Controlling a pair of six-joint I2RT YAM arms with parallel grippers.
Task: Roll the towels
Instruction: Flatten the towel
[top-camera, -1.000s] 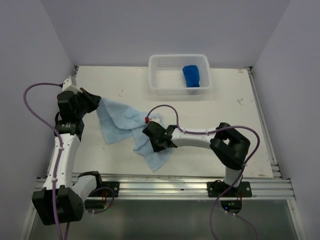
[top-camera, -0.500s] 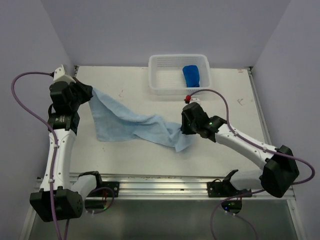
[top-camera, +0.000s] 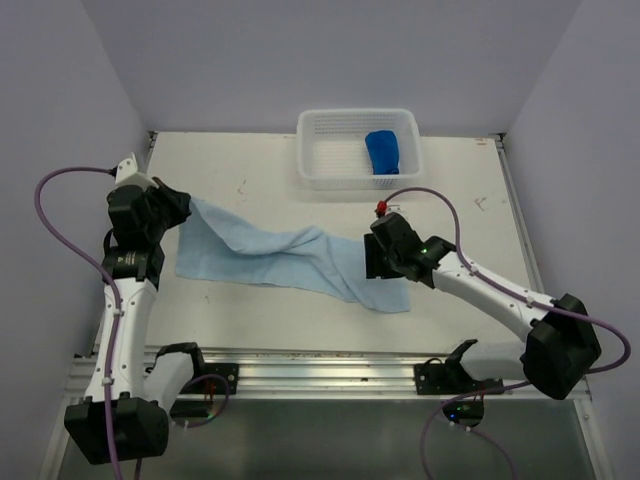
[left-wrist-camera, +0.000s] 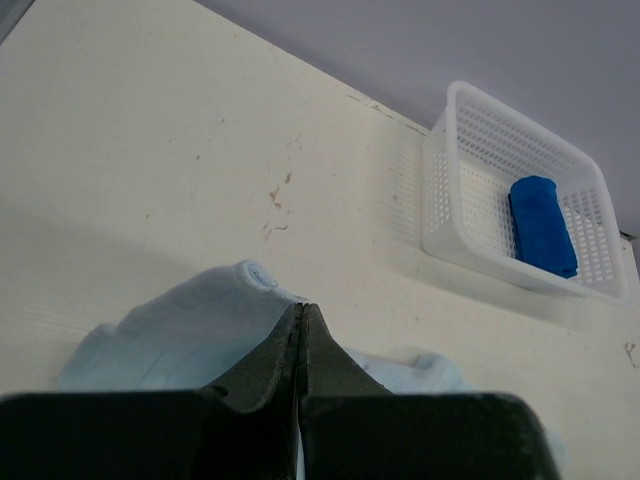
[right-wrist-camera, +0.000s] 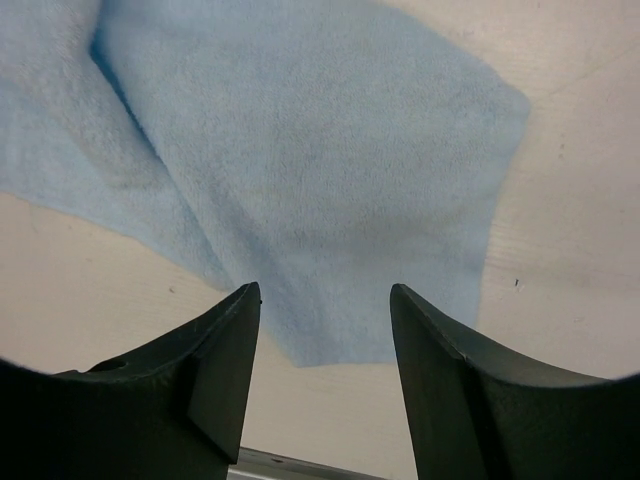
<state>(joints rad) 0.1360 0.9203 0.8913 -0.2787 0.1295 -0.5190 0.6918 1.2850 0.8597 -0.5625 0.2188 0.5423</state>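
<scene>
My left gripper (left-wrist-camera: 300, 325) is clenching a corner of the pale sky-blue terry towel (top-camera: 270, 255) stretched across the white table (top-camera: 250, 170). My right gripper (right-wrist-camera: 325, 292) is hovering open-jawed over its other end; the dark royal-blue towel (top-camera: 383, 152) is sitting in the white perforated basket (top-camera: 322, 168)

Larger pale blue towel (top-camera: 290, 255): spread long and crumpled, lengthwise fold through middle, in front of white basket (top-camera: 330, 181), left end raised. Dark blue towel (top-camera: 383, 152): rolled, inside basket, right half.
</scene>
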